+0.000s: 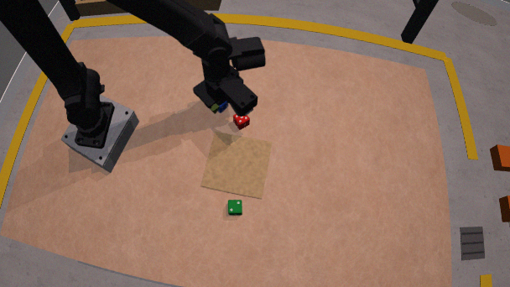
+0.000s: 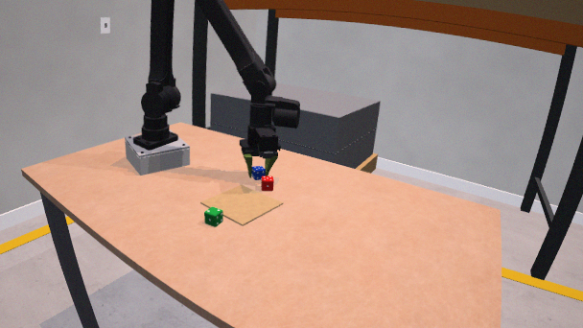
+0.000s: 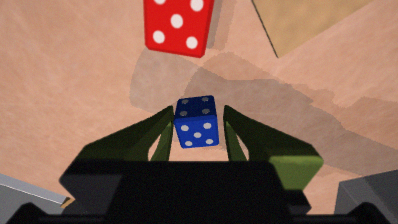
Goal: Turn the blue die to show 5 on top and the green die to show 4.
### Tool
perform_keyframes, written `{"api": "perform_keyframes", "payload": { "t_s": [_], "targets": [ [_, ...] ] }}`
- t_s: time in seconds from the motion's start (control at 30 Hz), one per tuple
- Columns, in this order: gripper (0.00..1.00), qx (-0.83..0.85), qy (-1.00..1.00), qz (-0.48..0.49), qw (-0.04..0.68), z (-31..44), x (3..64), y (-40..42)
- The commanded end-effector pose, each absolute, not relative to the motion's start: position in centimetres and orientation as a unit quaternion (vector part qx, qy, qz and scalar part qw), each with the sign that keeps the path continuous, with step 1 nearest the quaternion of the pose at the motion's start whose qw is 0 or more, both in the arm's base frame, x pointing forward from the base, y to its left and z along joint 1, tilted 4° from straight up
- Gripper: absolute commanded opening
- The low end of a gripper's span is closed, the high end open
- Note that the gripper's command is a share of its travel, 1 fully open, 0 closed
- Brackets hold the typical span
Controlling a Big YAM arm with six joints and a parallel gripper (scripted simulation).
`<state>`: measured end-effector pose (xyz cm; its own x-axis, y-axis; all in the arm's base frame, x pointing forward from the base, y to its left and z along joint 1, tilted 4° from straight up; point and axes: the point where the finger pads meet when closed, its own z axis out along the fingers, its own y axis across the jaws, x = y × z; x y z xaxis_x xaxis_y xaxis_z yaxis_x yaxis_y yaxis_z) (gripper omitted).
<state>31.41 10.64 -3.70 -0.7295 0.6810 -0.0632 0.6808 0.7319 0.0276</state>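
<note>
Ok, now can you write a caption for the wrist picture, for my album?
Blue die between open fingers, red die nearby.

On the tabletop (image 3: pixel 60 75), the blue die (image 3: pixel 197 122) sits between the parted jaws, its five-pip and four-pip faces visible, near the red die (image 3: pixel 176 25) and a corner of the mat (image 3: pixel 305 20).

Pale grey walls (image 2: pixel 431 96) are fronted by a dark grey box-like unit (image 2: pixel 288 122) and a dark-legged orange-brown bench (image 2: pixel 408 24), while the concrete floor (image 1: pixel 474 117) (image 2: pixel 29 269) is marked with yellow lines (image 1: pixel 327 31) (image 2: pixel 542 285).
</note>
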Motion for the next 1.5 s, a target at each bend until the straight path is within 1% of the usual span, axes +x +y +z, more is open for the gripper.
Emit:
{"api": "perform_keyframes", "payload": {
  "t_s": [0.0,0.83,0.87,1.47],
  "targets": [
    [0.45,0.368,0.929,0.005,0.041,-3.86,32.19,10.29],
    [0.45,0.368,0.929,0.005,0.041,-3.86,32.19,10.29],
    [0.26,0.368,0.929,0.005,0.041,-3.86,32.19,10.29],
    [0.26,0.368,0.929,0.005,0.041,-3.86,32.19,10.29]
  ]
}}
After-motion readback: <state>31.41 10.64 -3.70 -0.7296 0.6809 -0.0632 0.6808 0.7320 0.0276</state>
